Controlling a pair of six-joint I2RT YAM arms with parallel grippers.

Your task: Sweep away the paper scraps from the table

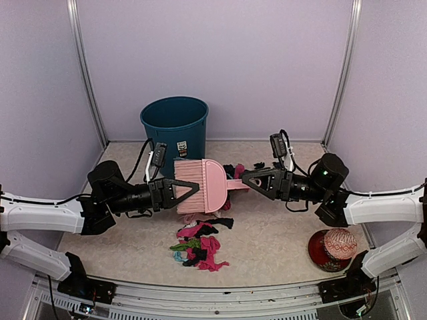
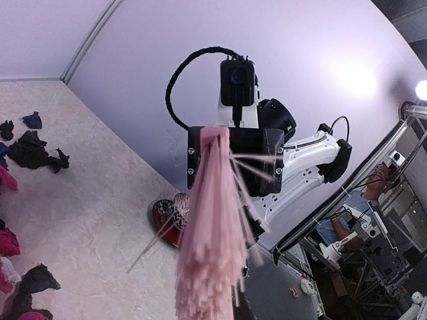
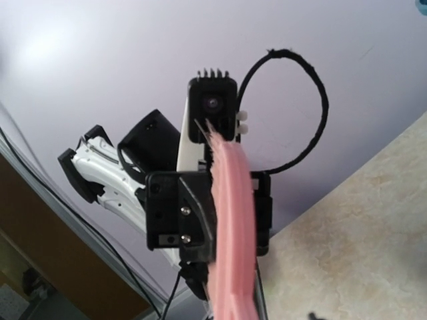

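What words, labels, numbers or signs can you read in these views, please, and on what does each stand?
Sticker on the bin: printed marks, too small to read.
Ball: a pattern only, no lettering that I can make out.
Nothing else in the three views carries readable text.

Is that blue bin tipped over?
No, the blue bin stands upright at the back of the table, with its open mouth facing up.
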